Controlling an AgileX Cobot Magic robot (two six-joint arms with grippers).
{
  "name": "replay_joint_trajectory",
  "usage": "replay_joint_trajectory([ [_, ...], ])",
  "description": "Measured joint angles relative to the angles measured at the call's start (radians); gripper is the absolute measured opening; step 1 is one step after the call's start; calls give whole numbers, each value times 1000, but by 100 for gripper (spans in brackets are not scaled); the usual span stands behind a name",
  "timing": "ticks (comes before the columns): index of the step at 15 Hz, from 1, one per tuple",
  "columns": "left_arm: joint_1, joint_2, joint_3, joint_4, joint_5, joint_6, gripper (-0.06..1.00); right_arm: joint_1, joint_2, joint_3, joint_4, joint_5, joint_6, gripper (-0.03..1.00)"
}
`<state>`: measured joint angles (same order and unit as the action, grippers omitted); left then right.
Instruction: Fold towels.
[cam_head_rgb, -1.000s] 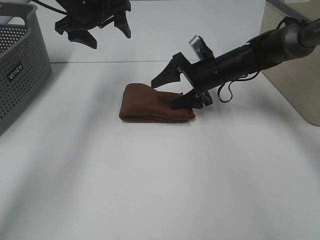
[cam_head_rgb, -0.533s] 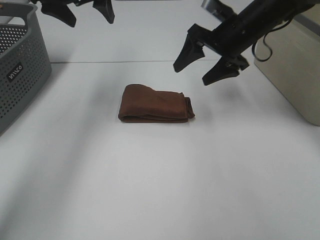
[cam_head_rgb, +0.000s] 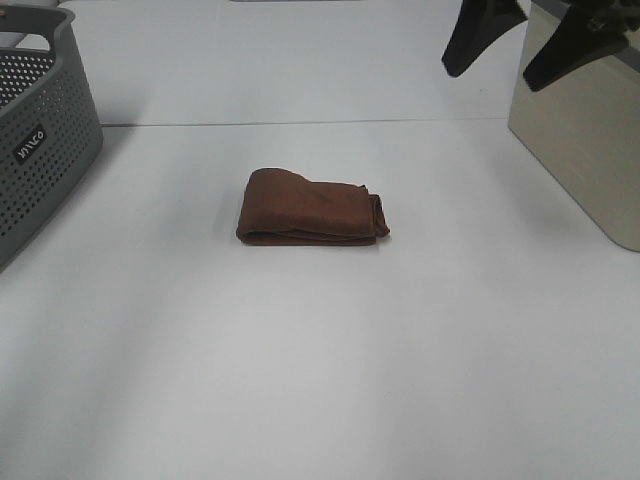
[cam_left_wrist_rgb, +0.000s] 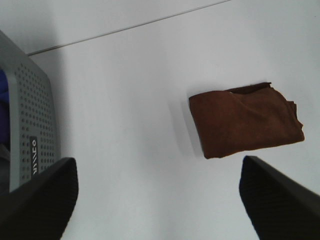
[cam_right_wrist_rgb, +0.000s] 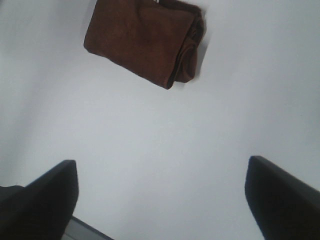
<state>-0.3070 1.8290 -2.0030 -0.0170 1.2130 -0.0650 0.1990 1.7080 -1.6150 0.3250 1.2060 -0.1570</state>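
The dark reddish-brown towel (cam_head_rgb: 311, 207) lies folded into a small thick bundle on the white table. It also shows in the left wrist view (cam_left_wrist_rgb: 246, 120) and in the right wrist view (cam_right_wrist_rgb: 145, 40). My right gripper (cam_head_rgb: 528, 38) is open and empty, raised high at the upper right, well away from the towel; its fingers (cam_right_wrist_rgb: 40, 200) stand wide apart. My left gripper (cam_left_wrist_rgb: 159, 200) is open and empty, high above the table; it is out of the exterior view. No white tag shows.
A grey perforated basket (cam_head_rgb: 40, 130) stands at the left edge, also in the left wrist view (cam_left_wrist_rgb: 30, 130). A beige box-like object (cam_head_rgb: 585, 140) stands at the right. A seam line (cam_head_rgb: 300, 124) crosses the table behind the towel.
My right gripper has let go of the towel's right end and risen up and to the right, open. My left gripper has lifted out of the exterior view. The towel stays folded.
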Motion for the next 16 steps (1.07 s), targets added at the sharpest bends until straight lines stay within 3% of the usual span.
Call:
replay_joint_trajectory([
  [4, 0, -373, 456, 4, 0, 13, 83, 0, -284, 180, -137, 1, 55, 85],
  [7, 0, -589, 733, 4, -4, 13, 83, 0, -460, 338, -151, 3, 71, 85],
  [10, 0, -835, 1058, 2, -72, 16, 83, 0, -666, 538, -173, 3, 71, 85],
  [14, 0, -1135, 1329, 0, -107, 65, 83, 0, -928, 779, -222, 3, 74, 85],
  [16, 0, -1401, 1454, 0, -109, 83, 83, 0, -1165, 950, -269, -44, 74, 85],
])
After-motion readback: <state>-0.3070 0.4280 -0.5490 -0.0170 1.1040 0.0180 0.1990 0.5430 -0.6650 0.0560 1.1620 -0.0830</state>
